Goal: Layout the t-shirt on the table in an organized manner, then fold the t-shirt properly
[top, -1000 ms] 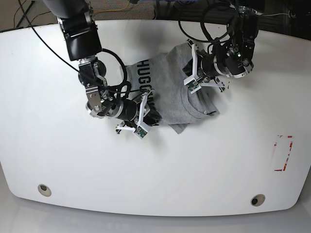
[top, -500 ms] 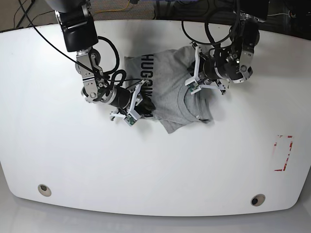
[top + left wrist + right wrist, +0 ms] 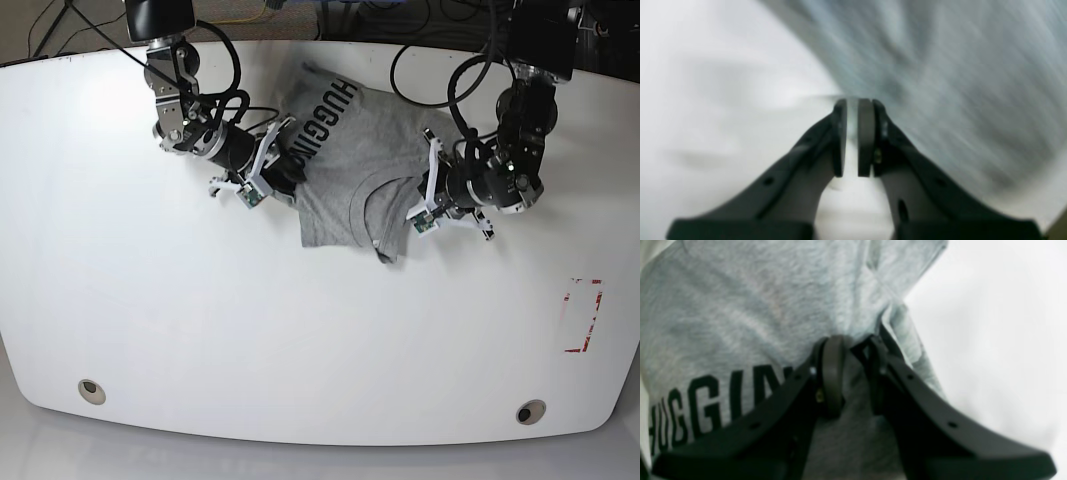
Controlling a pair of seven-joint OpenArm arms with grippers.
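Note:
The grey t-shirt (image 3: 350,170) lies crumpled on the white table (image 3: 300,340), toward the far middle, its black lettering (image 3: 330,110) running up toward the far edge. At the shirt's left side my right gripper (image 3: 288,172) is shut on a bunched fold of the t-shirt (image 3: 756,306); the wrist view shows cloth pinched between its jaws (image 3: 850,346). My left gripper (image 3: 422,205) sits at the shirt's right edge. In its blurred wrist view the jaws (image 3: 853,103) are nearly together, and the edge of the t-shirt (image 3: 940,66) meets their tips.
Two round grommet holes (image 3: 91,390) (image 3: 530,411) sit near the table's front edge. A red-outlined mark (image 3: 585,315) is at the right. Cables (image 3: 440,70) hang from both arms over the far side of the table.
The right arm has pulled its side of the shirt toward the far edge while the left arm moved right and nearer the front. The shirt turned with them and is stretched wider.

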